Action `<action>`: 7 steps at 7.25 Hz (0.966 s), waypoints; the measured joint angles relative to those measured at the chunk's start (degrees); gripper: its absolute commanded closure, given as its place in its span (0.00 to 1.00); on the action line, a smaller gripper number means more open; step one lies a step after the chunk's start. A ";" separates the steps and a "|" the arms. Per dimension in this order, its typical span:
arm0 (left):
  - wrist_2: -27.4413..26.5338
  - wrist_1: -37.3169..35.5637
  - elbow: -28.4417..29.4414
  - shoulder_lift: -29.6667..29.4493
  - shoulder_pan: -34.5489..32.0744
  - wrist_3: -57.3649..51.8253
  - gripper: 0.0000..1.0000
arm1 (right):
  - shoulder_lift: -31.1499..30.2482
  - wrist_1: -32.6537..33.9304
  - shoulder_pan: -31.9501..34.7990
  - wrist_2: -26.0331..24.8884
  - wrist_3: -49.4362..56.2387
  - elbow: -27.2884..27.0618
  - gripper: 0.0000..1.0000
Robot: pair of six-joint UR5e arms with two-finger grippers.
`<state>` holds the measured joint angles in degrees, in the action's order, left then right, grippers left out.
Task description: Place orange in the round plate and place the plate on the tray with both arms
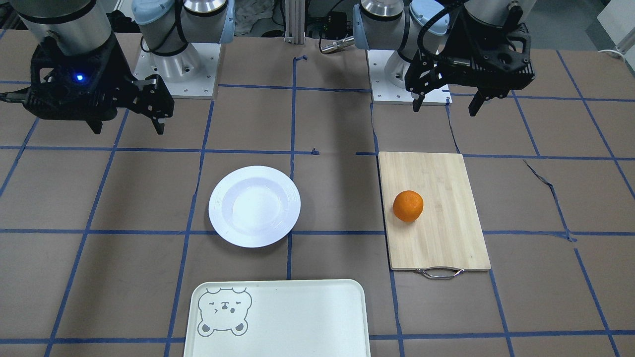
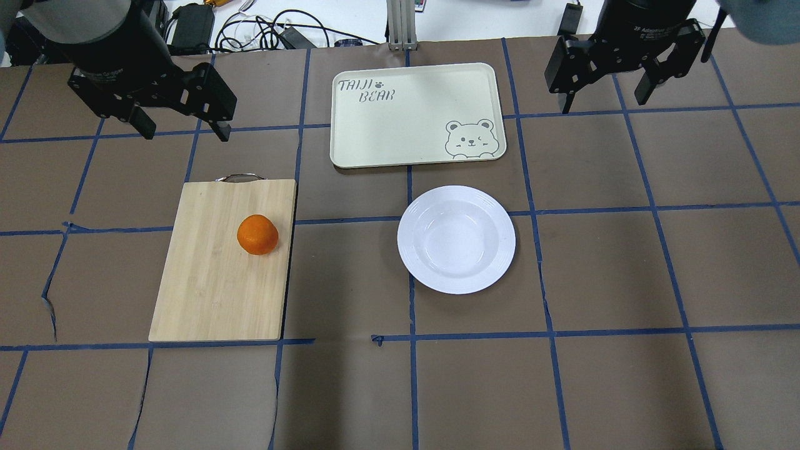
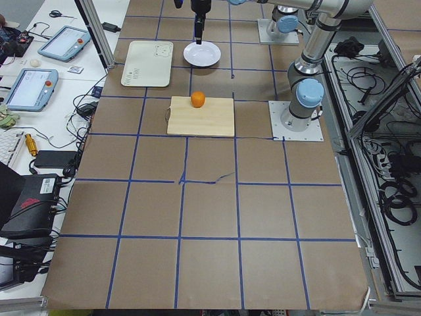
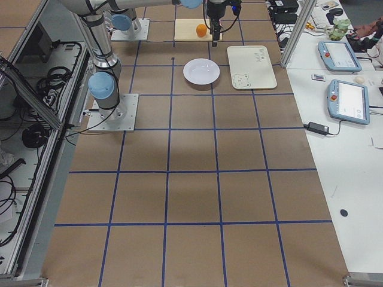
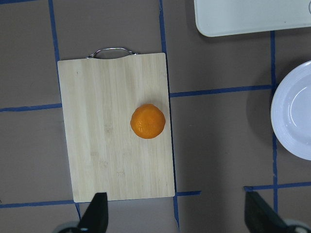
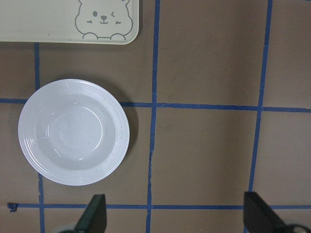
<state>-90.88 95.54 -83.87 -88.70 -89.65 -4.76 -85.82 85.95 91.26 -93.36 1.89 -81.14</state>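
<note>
My left gripper (image 2: 184, 132) hangs spread wide and empty above the tabletop (image 2: 625, 269), and the orange (image 2: 257, 234) rests below it on the bamboo cutting board (image 2: 206, 294), untouched. My right gripper (image 2: 604, 105) is spread just as wide and holds nothing, with the round plate (image 2: 409, 240) lying on the tabletop below it, off toward my left gripper's side. The tray (image 2: 406, 112) sits between my two grippers, just beside the plate without touching it.
</note>
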 measured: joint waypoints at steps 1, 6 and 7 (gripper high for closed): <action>0.00 0.00 0.00 0.01 0.00 -0.01 0.00 | -0.08 0.73 0.22 -0.28 0.10 -0.55 0.00; 0.09 -0.08 -0.06 0.02 0.00 -0.09 0.00 | 0.01 3.52 0.03 0.16 -0.83 -1.24 0.00; 0.09 -0.09 -0.06 0.02 0.01 -0.17 0.00 | 0.01 4.12 -0.07 0.24 -0.94 -1.44 0.00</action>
<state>-90.79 95.45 -83.94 -88.68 -89.64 -4.93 -85.81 90.08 91.20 -93.12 0.94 -82.57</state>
